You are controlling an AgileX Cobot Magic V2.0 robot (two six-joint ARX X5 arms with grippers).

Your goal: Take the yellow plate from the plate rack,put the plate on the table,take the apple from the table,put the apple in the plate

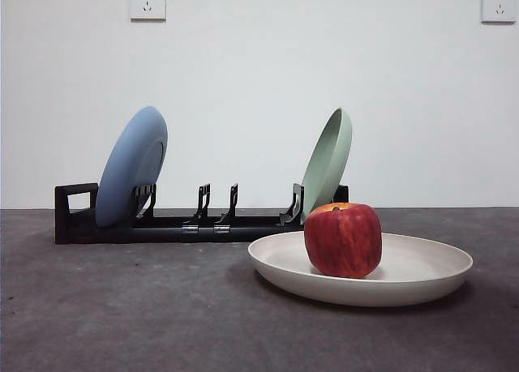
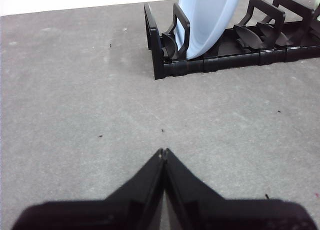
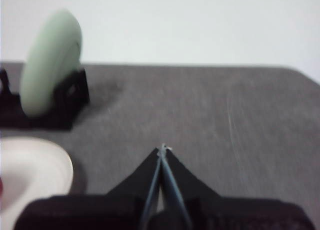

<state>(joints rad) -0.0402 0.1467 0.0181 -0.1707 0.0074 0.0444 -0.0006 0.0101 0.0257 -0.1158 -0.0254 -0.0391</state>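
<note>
Nearest the front camera lies the yellow plate, flat on the table with its hollow facing up, and the apple sits in it, toward the side closest to the plate rack. As I judge it, every step of my task is finished: the plate is out of the rack and down, the fruit is inside its rim, and nothing is left for me but to hold clear. The apple stands upright, its stem dimple with the yellow-orange patch pointing straight up, so its short axis is vertical and its squat width runs level with the plate. The plate itself is round with no long axis; its rim is level all the way round. Behind it the rack runs long across the table, side to side in the front view, handle at the far end from the plate. A light blue plate leans in the prongs near that handle, and a pale green plate stands in the prongs at the other end, just behind the apple; the prongs between them are bare. My left gripper hovers over bare table near the rack's handle end, jaws pressed together on nothing. My right gripper is likewise closed and empty, just beside the yellow plate's rim.
</note>
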